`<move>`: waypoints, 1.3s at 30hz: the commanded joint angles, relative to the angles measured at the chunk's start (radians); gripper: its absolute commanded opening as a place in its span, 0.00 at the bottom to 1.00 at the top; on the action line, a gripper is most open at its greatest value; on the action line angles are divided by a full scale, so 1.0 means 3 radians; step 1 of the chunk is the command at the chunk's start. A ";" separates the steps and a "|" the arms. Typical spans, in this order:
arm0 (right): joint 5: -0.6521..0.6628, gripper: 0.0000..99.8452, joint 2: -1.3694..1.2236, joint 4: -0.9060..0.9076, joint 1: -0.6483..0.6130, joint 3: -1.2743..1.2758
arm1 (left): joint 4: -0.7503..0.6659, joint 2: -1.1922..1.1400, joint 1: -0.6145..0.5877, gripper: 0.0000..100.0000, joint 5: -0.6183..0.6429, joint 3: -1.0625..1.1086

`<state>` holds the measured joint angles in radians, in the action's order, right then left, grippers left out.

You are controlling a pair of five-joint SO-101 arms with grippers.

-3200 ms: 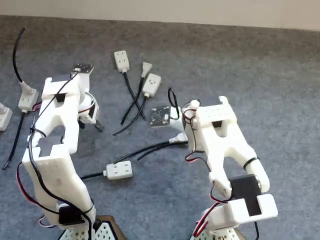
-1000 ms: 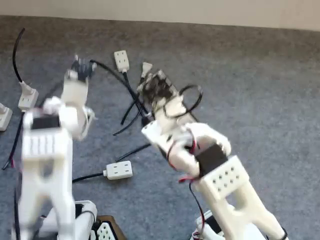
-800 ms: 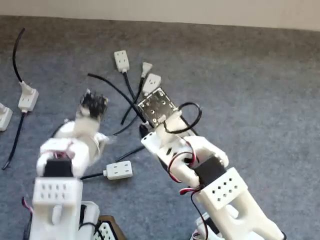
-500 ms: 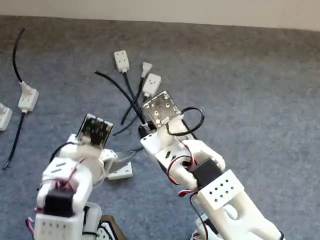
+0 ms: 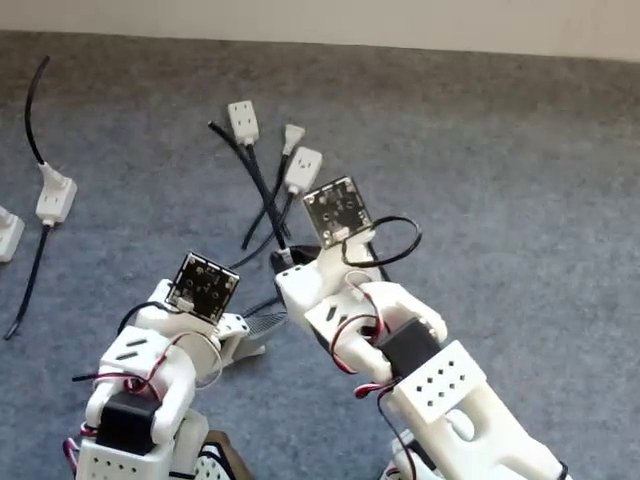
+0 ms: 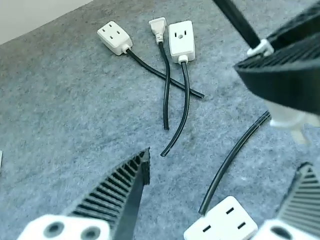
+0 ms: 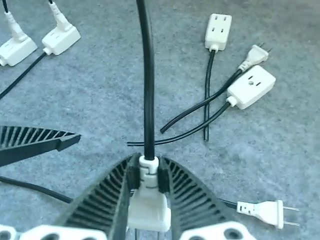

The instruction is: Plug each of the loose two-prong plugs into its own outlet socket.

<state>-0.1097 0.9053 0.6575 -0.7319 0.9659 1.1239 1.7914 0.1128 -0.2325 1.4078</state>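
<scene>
Currently my right gripper is clamped on a white plastic two-prong plug. My left gripper is spread open over a white plastic outlet socket.

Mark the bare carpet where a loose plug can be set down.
Free: the wide carpet right of the right gripper; also the strip left of the crossed cords. Crowded: around those cords and by the left gripper.
</scene>
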 commanded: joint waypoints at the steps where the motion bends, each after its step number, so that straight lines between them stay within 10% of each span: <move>1: -0.0051 0.00 -0.0222 -0.0212 -0.0059 -0.0033 | -0.0066 -0.0043 0.0038 0.42 0.0113 -0.0110; 39: 0.0522 0.00 -0.0442 0.1291 -0.0222 -0.0826 | -0.0573 -0.0054 -0.0458 0.42 0.0118 0.0284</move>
<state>0.0299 0.7426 1.0196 -0.8147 0.7465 0.9782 1.7714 0.0038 -0.2002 1.4998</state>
